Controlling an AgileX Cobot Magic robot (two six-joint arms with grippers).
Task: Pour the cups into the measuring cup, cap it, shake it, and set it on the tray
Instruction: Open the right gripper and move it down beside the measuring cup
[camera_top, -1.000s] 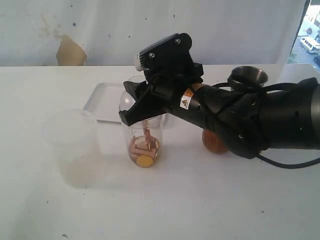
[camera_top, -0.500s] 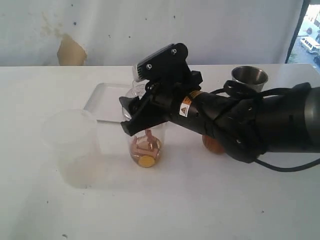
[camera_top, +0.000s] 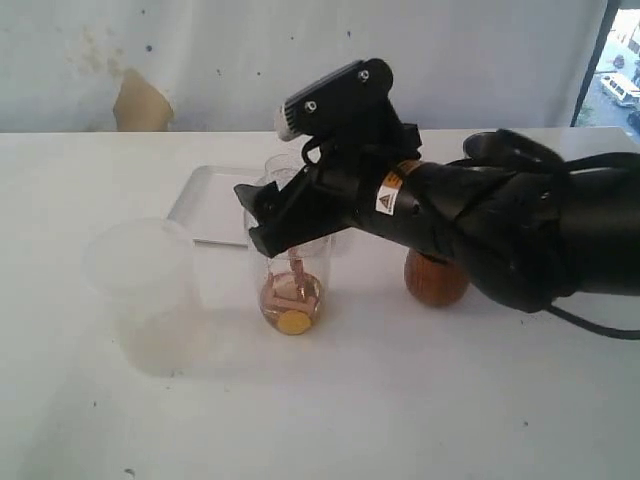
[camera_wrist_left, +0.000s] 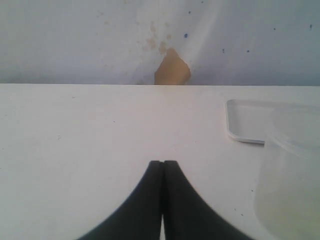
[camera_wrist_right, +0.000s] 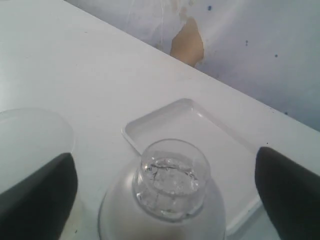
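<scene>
Measuring cup (camera_top: 293, 290) is standing capped between frosted cup (camera_top: 140, 290) and wooden cup (camera_top: 436, 280) | your right gripper (camera_top: 254, 220) is hanging wide open astride its top, gripping nothing | your left gripper (camera_wrist_left: 162, 165) is sitting wide open, empty | tray (camera_top: 205, 205) is lying just behind.

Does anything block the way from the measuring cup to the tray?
Nothing visible does. The tray lies just behind the measuring cup. The frosted cup stands off to one side and the wooden cup to the other.
</scene>
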